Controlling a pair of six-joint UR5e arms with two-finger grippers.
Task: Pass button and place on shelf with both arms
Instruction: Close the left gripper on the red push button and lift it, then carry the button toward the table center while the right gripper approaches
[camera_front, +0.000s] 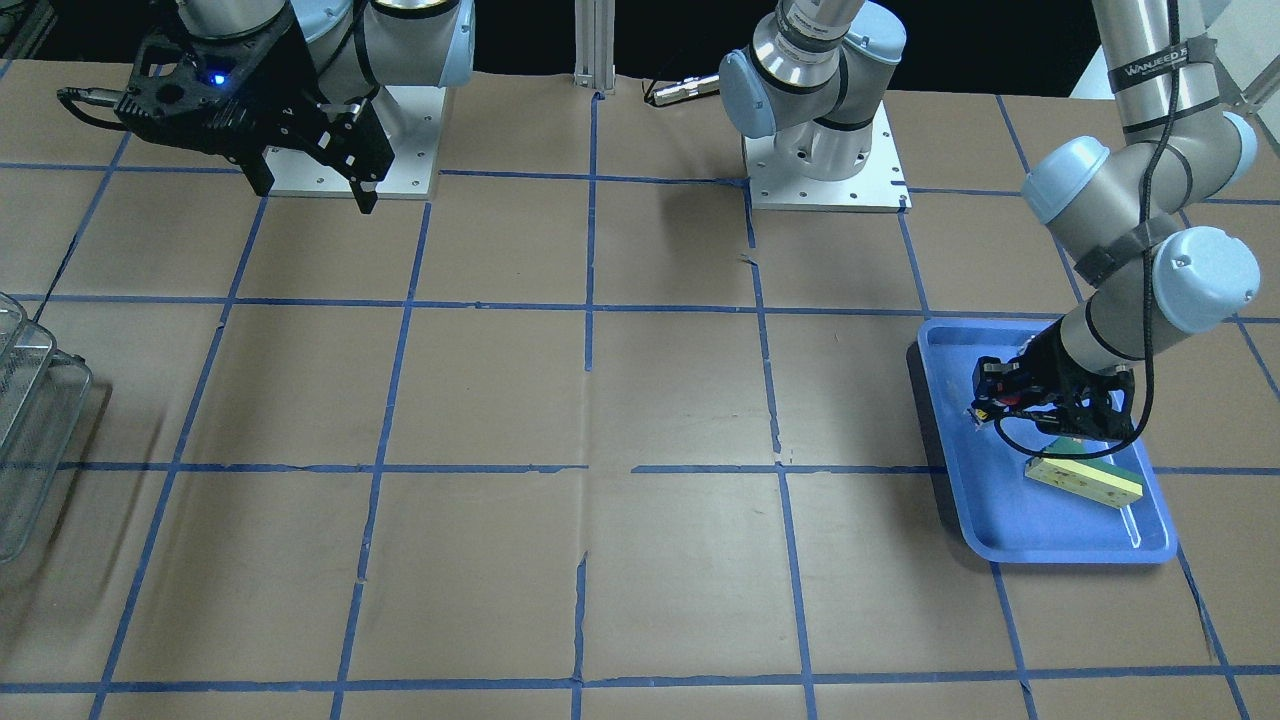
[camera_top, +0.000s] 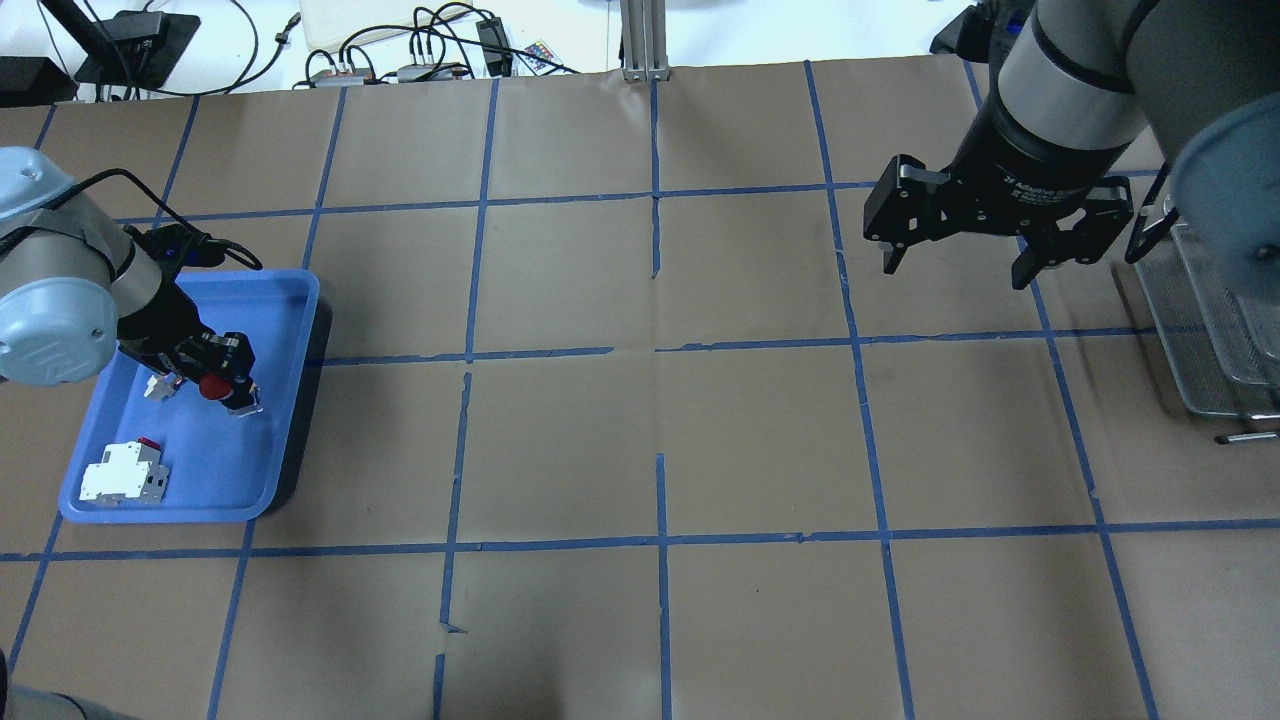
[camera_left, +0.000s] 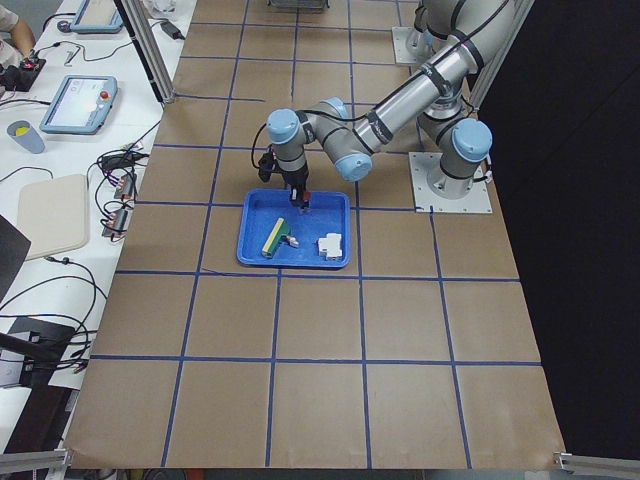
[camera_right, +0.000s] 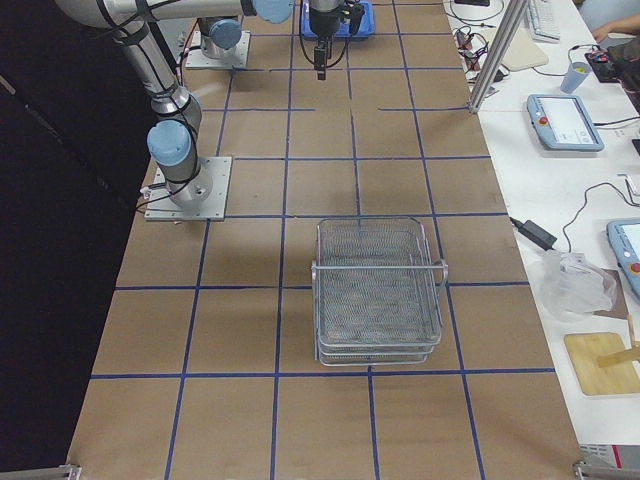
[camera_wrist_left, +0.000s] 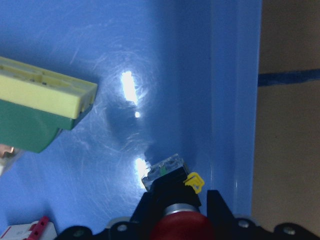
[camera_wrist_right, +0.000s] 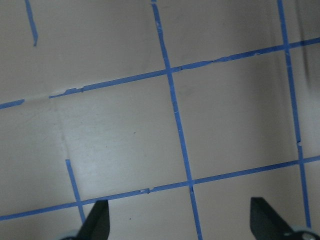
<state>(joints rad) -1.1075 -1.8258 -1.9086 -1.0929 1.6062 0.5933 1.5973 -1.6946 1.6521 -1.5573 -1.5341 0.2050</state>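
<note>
Front-facing view: the left hand (camera_front: 1003, 402) is reaching down into the blue tray (camera_front: 1010, 520) at the robot's left end of the surface and is pinching the button (camera_front: 1010, 399), whose red cap is showing between the fingers. The yellow-green block (camera_front: 1083, 481) is lying close by but apart. The right hand (camera_front: 315, 192) is hanging spread, carrying nothing, well apart over the surface, and the shelf (camera_front: 30, 420) is standing at the opposite end. Overhead view: the button is sitting in the tray's far half, near the wall facing the surface's middle; the white block (camera_top: 123, 478) is lying in the near corner, away from the grip. Left side view: the arm is angling steeply down into the tray; no finer detail is legible. Right side view: the shelf is not yet holding the button. Left wrist view: the fingers (camera_wrist_left: 216, 212) are pressing on the black body just below the cap, with the base pointing at the tray floor; contact with the floor cannot be told. Right wrist view: the fingertips (camera_wrist_right: 97, 222) are standing wide apart with only taped surface between them. Assessment: the step in hand appears to be lifting the button out for hand-over. It is calling for a straight rise until the base is clearing the tray wall, a firm pinch since the round body could twist, and a presentation leaving a free part for the right hand.
</note>
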